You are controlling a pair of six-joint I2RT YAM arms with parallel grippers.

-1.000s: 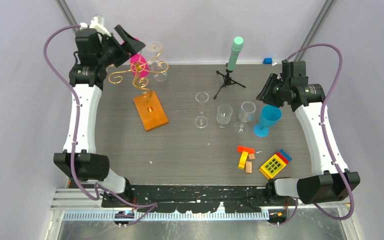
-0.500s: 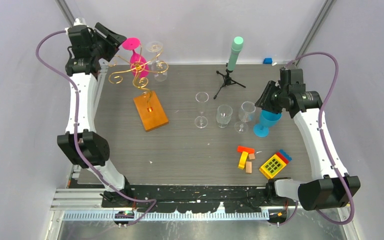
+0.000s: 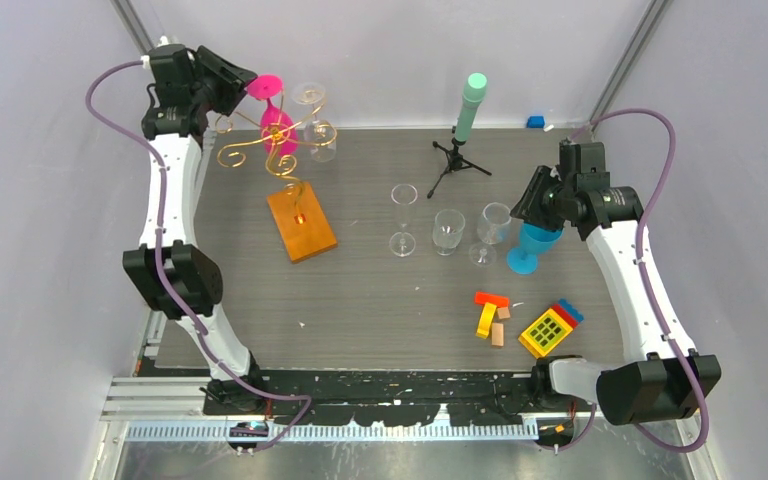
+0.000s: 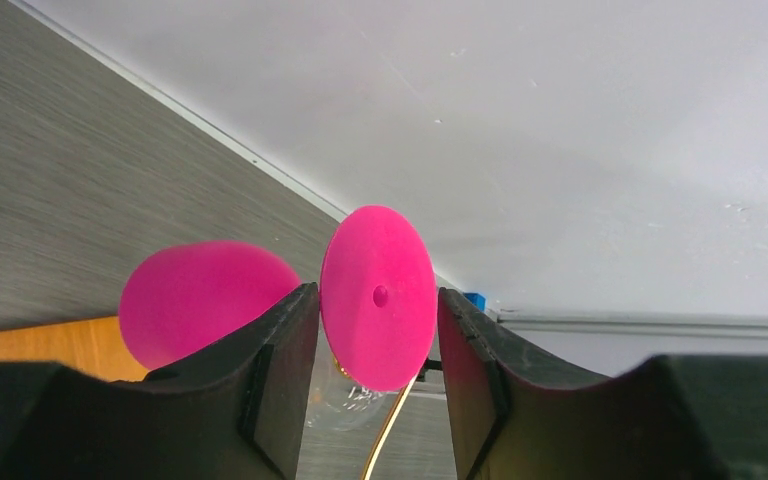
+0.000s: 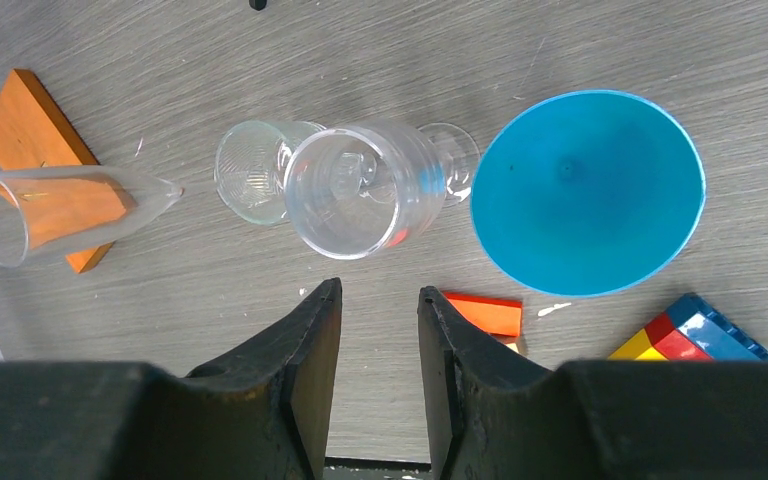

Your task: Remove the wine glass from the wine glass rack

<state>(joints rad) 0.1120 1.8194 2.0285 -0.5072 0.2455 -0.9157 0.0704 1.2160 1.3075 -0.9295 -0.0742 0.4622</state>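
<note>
The wine glass rack (image 3: 278, 150) is a gold scroll wire stand on an orange wooden base (image 3: 301, 222) at the back left. A pink wine glass (image 3: 278, 128) hangs upside down on it, foot (image 3: 267, 86) uppermost. A clear wine glass (image 3: 312, 118) hangs beside it. My left gripper (image 3: 242, 82) is open just left of the pink foot. In the left wrist view the pink foot (image 4: 378, 297) stands between the open fingers (image 4: 285, 370), with the pink bowl (image 4: 200, 300) behind. My right gripper (image 3: 532, 195) is open and empty above the table (image 5: 380, 300).
Three clear glasses (image 3: 403, 215) (image 3: 448, 231) (image 3: 491, 228) and a blue goblet (image 3: 535, 238) stand mid-right, under my right gripper. A black tripod with a mint-green cylinder (image 3: 465, 120) stands at the back. Coloured blocks (image 3: 490, 315) (image 3: 550, 328) lie near the front right.
My left gripper drew back left off the pink glass, then edged right again to its foot. My right gripper came slightly down over the blue goblet.
</note>
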